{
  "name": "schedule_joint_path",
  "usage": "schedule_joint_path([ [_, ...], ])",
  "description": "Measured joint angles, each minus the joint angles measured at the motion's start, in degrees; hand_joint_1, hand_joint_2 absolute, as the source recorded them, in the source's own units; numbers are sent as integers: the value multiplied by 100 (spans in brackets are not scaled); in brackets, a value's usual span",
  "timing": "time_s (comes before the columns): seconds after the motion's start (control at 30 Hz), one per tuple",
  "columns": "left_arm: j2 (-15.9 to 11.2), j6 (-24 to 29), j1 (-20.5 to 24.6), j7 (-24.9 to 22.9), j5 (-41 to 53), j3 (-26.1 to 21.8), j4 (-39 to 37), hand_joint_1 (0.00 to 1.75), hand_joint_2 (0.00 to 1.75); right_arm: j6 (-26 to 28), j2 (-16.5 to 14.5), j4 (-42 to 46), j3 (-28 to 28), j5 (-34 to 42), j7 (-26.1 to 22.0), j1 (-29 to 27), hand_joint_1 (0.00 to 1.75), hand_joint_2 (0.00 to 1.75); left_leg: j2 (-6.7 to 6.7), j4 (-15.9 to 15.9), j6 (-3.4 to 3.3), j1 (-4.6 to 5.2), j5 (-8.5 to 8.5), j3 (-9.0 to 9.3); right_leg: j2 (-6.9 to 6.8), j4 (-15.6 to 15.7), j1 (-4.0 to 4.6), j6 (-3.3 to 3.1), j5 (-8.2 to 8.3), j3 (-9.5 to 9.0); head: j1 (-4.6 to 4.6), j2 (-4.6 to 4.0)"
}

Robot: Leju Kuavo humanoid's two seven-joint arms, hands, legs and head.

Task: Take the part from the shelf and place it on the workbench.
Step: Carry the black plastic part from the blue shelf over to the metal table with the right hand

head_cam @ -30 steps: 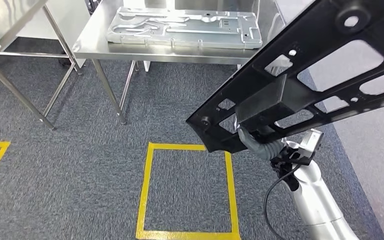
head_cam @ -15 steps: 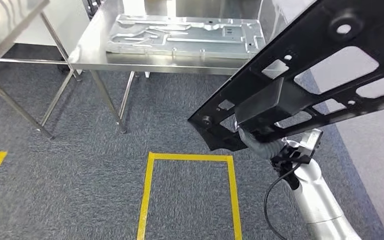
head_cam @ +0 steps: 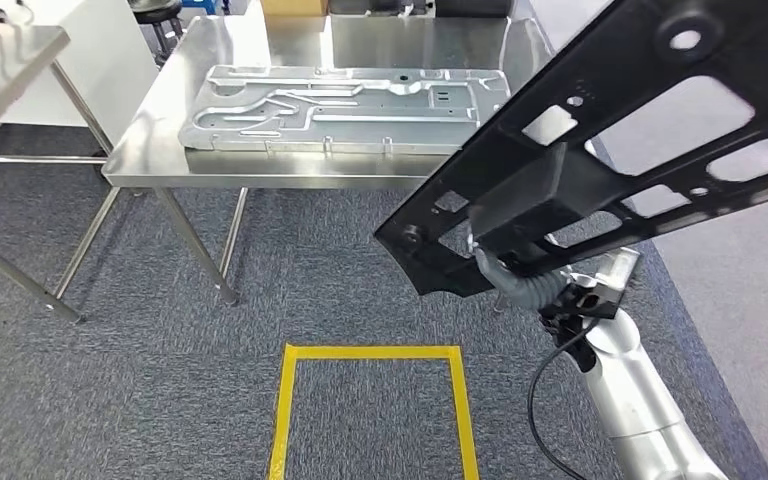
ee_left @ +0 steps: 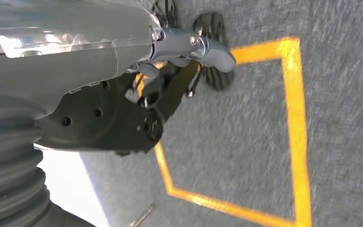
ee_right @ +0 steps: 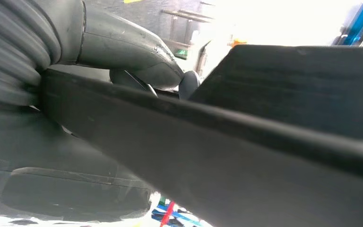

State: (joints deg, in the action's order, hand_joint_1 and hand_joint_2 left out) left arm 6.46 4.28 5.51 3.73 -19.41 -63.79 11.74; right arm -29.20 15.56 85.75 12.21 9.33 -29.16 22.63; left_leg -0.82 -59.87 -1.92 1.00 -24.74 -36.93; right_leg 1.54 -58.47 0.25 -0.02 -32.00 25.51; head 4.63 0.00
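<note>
Grey carpet with a yellow tape square (head_cam: pixel 372 400) leads to the steel workbench (head_cam: pixel 150 150), which bears a silver stamped panel (head_cam: pixel 345 108). Carrying step: the long black perforated frame part (head_cam: pixel 610 150) rides tilted aloft, gripped from beneath by the right hand (head_cam: pixel 515 280); the left hand (ee_left: pixel 189 56) hangs with fingers loose, holding nothing. Next calls for closing on the bench and lowering the part onto bare steel.

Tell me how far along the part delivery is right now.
Pickup looks done: the right hand grips the black part, held tilted above the carpet. The left hand hangs idle. Left to do: reach the steel workbench, where a silver plate already lies, and set the part down.
</note>
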Motion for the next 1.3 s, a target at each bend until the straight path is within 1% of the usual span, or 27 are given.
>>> schedule_joint_path([
  [0.07,-2,-2,39,-1,1,-5,0,0,175,11,-3,20,2,3,-3,26,175,175,-2,75,-42,-14,2,190,-21,-274,-18,63,47,9,-1,0],
  [0.1,-3,-4,61,0,2,-8,0,0,175,17,-3,28,2,5,-4,43,175,175,5,90,-67,-22,-14,273,-43,-501,-25,92,48,126,-1,0],
  [0.13,-5,-5,80,0,5,-10,0,0,175,25,-4,36,1,5,0,53,175,175,11,101,-85,-35,-46,347,-68,-786,-39,118,-18,307,-2,0],
  [0.2,-6,-8,93,2,5,-13,0,0,175,35,-4,39,3,5,17,46,175,175,15,111,-95,-51,-134,438,-95,-1353,-74,181,-295,787,-2,0],
  [0.27,-4,-13,74,5,5,-15,0,0,175,50,-4,39,7,6,37,25,175,175,8,115,-69,-78,-240,538,-108,-1532,-114,237,-513,1165,-2,0],
  [0.3,-3,-16,58,9,3,-16,0,0,175,58,-4,42,9,7,43,20,175,175,7,115,-49,-96,-299,599,-118,-1384,-132,256,-453,1244,-2,0],
  [0.33,-3,-20,42,13,3,-17,0,0,175,69,-4,50,9,11,46,18,175,175,8,114,-24,-116,-360,669,-131,-1096,-147,266,-245,1248,-2,0],
  [0.4,-3,-32,22,17,2,-19,0,0,175,96,-4,72,8,25,49,10,175,175,11,117,39,-140,-482,794,-183,-423,-164,273,397,1154,-2,0],
  [0.43,-3,-39,23,21,4,-19,0,0,175,115,-4,92,4,32,50,-12,175,175,10,135,80,-142,-536,848,-211,-216,-150,249,596,1107,-3,0],
  [0.47,-4,-46,25,26,4,-19,0,0,175,141,-4,130,-8,33,50,-63,175,175,10,149,124,-139,-567,907,-226,-107,-137,213,703,1071,-5,0],
  [0.53,-7,-56,24,35,3,-19,0,0,175,198,-3,260,-39,10,48,-204,175,175,13,111,219,-131,-549,972,-210,-55,-124,107,646,976,-7,0],
  [0.6,-13,-63,15,35,3,-19,0,0,175,229,0,405,-71,-18,40,-319,175,175,29,-233,273,-137,-467,834,-185,4,-141,12,591,817,-7,0],
  [0.67,-16,-69,14,32,4,-19,0,0,175,233,11,498,-106,-26,34,-382,175,175,41,-871,287,-148,-515,402,-171,50,-128,-55,488,645,-7,0],
  [0.73,-15,-70,4,29,4,-20,0,0,175,225,25,546,-140,-28,34,-426,175,175,43,-1377,293,-149,-847,-121,-149,86,-100,-84,353,471,-7,0],
  [0.8,-13,-66,-18,28,4,-31,0,0,175,208,31,560,-159,-28,43,-430,175,175,43,-1378,266,-146,-1140,-445,-119,106,-66,-95,191,262,-6,0],
  [0.83,-13,-63,-29,28,4,-40,0,0,175,200,32,560,-162,-27,52,-414,175,175,42,-1178,230,-138,-1094,-513,-105,110,-45,-98,101,146,-6,0],
  [0.87,-15,-61,-44,29,4,-53,0,0,175,193,33,557,-163,-25,67,-397,175,175,40,-875,169,-122,-816,-540,-92,117,-33,-101,5,41,-7,0],
  [0.93,-31,-54,-76,32,5,-74,0,0,175,176,32,540,-158,-12,99,-357,175,175,23,-270,67,-47,54,-520,-60,123,-12,-78,-192,-151,-8,0],
  [0.97,-40,-49,-84,33,5,-79,0,0,175,161,37,529,-155,-3,115,-338,175,175,12,-94,42,2,380,-485,-42,145,-26,-51,-280,-237,-8,0],
  [1.0,-46,-44,-77,33,-1,-82,0,0,175,144,47,519,-153,8,123,-316,175,175,3,-12,34,42,505,-427,-27,128,-35,-11,-314,-315,-7,0],
  [1.03,-46,-43,-55,33,-1,-83,0,0,175,128,59,514,-152,20,127,-289,175,175,-5,5,25,62,447,-341,-16,53,-56,28,-292,-346,-6,0],
  [1.07,-45,-41,-27,32,-1,-84,0,0,175,116,72,512,-151,32,124,-258,175,175,-9,37,1,68,393,-248,-27,-135,-76,59,-204,-304,-5,0],
  [1.1,-44,-41,-3,31,-1,-85,0,0,175,109,83,510,-149,47,118,-224,175,175,-10,73,-28,54,326,-143,-45,-448,-83,86,-63,-159,-4,0],
  [1.17,-43,-35,24,32,5,-87,1,0,175,103,103,495,-137,75,111,-172,175,175,-12,121,-61,17,186,64,-84,-1181,-102,133,60,364,-3,0],
  [1.2,-42,-28,28,32,5,-89,2,0,175,102,116,480,-129,87,108,-159,175,175,-15,130,-69,0,99,164,-95,-1458,-112,158,-46,661,-3,0],
  [1.23,-38,-22,28,33,5,-90,2,0,175,102,127,463,-119,96,108,-155,175,175,-24,134,-69,-13,5,273,-100,-1615,-127,191,-281,933,-3,0],
  [1.3,-19,-12,17,31,5,-93,2,0,175,102,145,428,-91,102,106,-154,175,175,-47,138,-51,-42,-206,526,-115,-1577,-150,254,-796,1335,-3,0],
])
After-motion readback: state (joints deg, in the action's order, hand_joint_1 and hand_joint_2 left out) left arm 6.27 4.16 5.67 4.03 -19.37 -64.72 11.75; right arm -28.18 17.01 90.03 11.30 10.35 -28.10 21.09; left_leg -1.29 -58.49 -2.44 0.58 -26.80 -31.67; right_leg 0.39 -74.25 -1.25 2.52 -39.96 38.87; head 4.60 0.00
